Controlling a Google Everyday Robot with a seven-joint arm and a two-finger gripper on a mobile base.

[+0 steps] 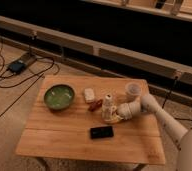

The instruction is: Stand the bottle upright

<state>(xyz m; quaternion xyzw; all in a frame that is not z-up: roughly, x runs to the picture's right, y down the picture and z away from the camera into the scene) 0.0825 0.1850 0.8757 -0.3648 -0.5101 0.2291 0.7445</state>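
The bottle (108,105) is small, slim and white with a white cap. It stands upright near the middle of the wooden table (64,135). My gripper (116,115) is right beside the bottle's lower right side, at its base, with the white arm (159,117) reaching in from the right. Whether the gripper touches the bottle cannot be told.
A green bowl (59,96) sits at the left. A small white block (89,94) and a small red object (95,105) lie left of the bottle. A translucent cup (133,90) stands behind the arm. A black phone (101,132) lies in front. Cables run along the floor at the left.
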